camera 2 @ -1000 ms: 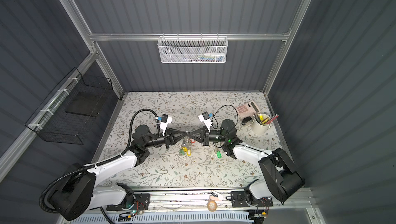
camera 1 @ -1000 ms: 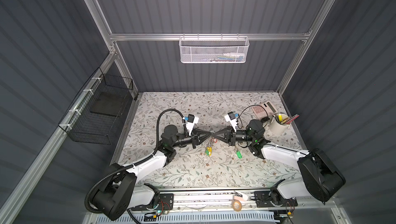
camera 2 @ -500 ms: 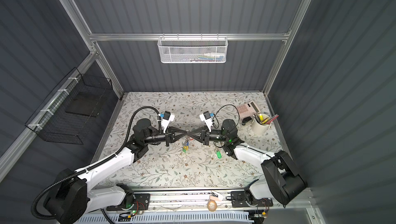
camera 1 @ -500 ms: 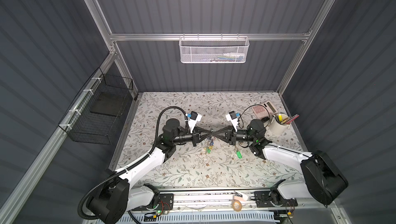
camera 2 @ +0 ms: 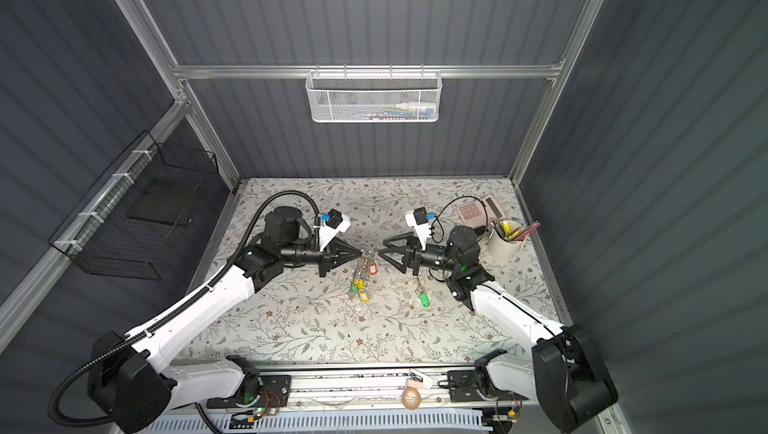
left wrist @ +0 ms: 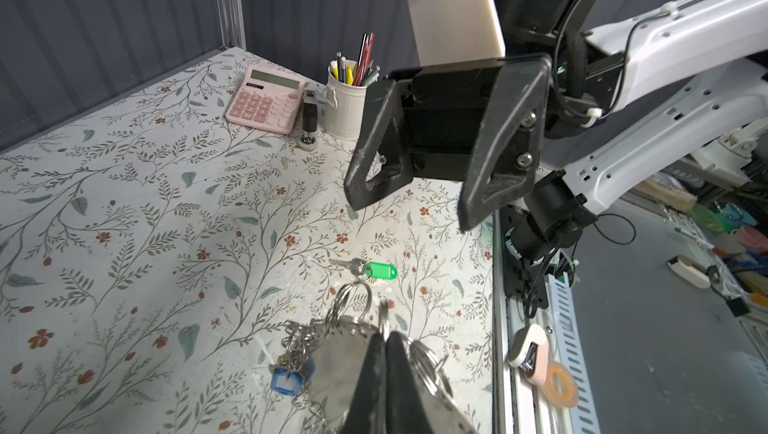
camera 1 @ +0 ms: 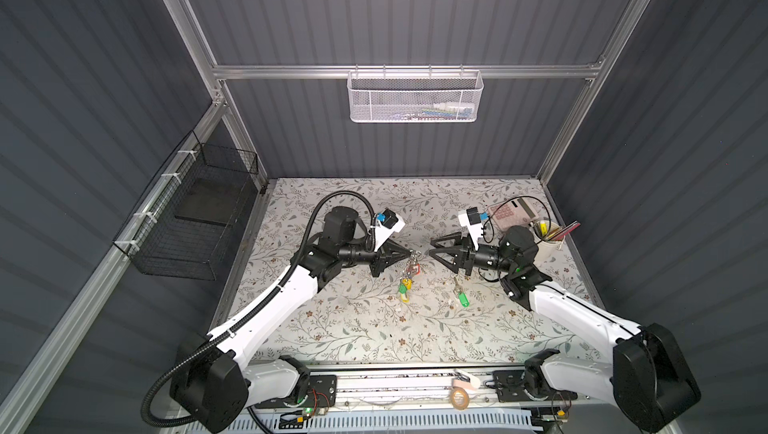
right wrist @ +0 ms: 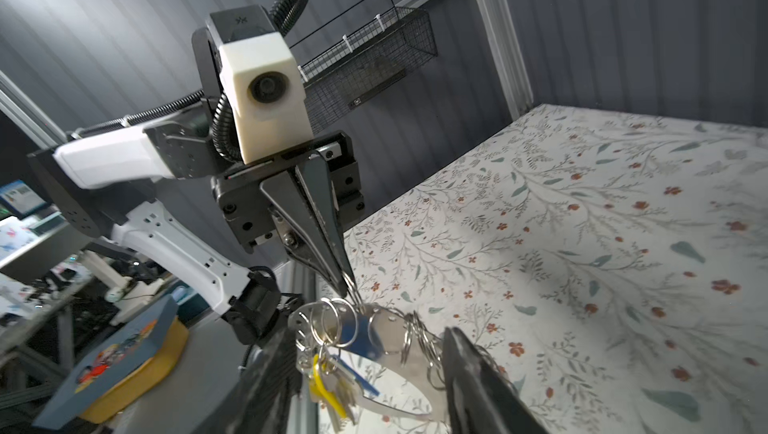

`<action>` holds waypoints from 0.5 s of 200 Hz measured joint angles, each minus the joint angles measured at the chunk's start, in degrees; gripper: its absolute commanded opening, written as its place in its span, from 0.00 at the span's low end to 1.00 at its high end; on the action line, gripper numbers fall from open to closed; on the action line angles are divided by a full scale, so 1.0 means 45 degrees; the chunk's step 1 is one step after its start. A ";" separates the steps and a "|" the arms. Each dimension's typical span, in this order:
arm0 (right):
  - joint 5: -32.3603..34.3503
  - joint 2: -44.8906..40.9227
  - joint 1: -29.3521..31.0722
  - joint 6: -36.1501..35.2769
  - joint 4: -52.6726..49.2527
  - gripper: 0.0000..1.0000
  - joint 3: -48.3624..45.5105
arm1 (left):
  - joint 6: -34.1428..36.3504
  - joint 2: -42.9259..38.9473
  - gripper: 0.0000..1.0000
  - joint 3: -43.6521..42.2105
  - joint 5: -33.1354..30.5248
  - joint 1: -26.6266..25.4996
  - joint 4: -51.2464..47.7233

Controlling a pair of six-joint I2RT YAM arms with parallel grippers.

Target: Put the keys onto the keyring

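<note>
The keyring point(camera 1: 411, 270) point(camera 2: 362, 272) is a shiny metal loop strung with several small rings, keys and blue, yellow and red tags. It hangs above the table from my left gripper point(camera 1: 409, 252) point(camera 2: 360, 252) point(left wrist: 385, 334), which is shut on its top edge. My right gripper point(camera 1: 431, 247) point(camera 2: 381, 248) point(right wrist: 368, 336) faces it from the right, open and holding nothing. The keyring point(right wrist: 374, 328) hangs just off its fingertips. The keys point(camera 1: 461, 297) point(camera 2: 423, 298) point(left wrist: 374, 270), with a green tag, lie flat on the floral table below the right gripper.
A pink calculator point(camera 1: 513, 212), a black stapler point(left wrist: 308, 120) and a white pen cup point(camera 1: 546, 241) stand at the back right. A black wire basket point(camera 1: 195, 220) hangs on the left wall and a white mesh basket point(camera 1: 415, 97) on the back wall. A tape roll point(camera 1: 459, 398) lies on the front rail.
My right gripper, shut on the keyring a second ago, has opened and drawn back to the right. The keyring now hangs from my left gripper alone.
</note>
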 measured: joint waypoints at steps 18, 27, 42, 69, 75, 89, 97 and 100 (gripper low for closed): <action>0.0865 -0.0452 0.0160 -0.1336 0.0039 0.99 -0.0627 | 0.1151 0.0155 0.00 0.0554 -0.0423 0.0000 -0.1064; 0.1355 -0.0612 0.0325 -0.1957 -0.0019 0.99 -0.0976 | 0.1656 0.0155 0.00 0.0680 -0.0631 0.0000 -0.1496; 0.2103 -0.0597 0.0675 -0.3045 -0.0403 0.99 -0.1103 | 0.2351 0.0155 0.00 0.0826 -0.1001 -0.0024 -0.2166; 0.3429 0.0015 0.1433 -0.5047 -0.1180 0.99 -0.0811 | 0.3609 0.0160 0.00 0.1098 -0.2030 -0.0389 -0.3415; 0.3570 0.0199 0.1574 -0.5367 -0.1292 0.99 -0.0729 | 0.3847 0.0160 0.00 0.1151 -0.2254 -0.0500 -0.3643; 0.3803 0.0554 0.1821 -0.6023 -0.1583 0.96 -0.0539 | 0.4231 0.0160 0.00 0.1243 -0.2647 -0.0714 -0.4056; 0.3881 0.0763 0.1987 -0.6421 -0.1710 0.92 -0.0398 | 0.4425 0.0160 0.00 0.1273 -0.2900 -0.0811 -0.4279; 0.3910 0.0797 0.2021 -0.6484 -0.1749 0.90 -0.0355 | 0.4469 0.0160 0.00 0.1282 -0.2943 -0.0845 -0.4328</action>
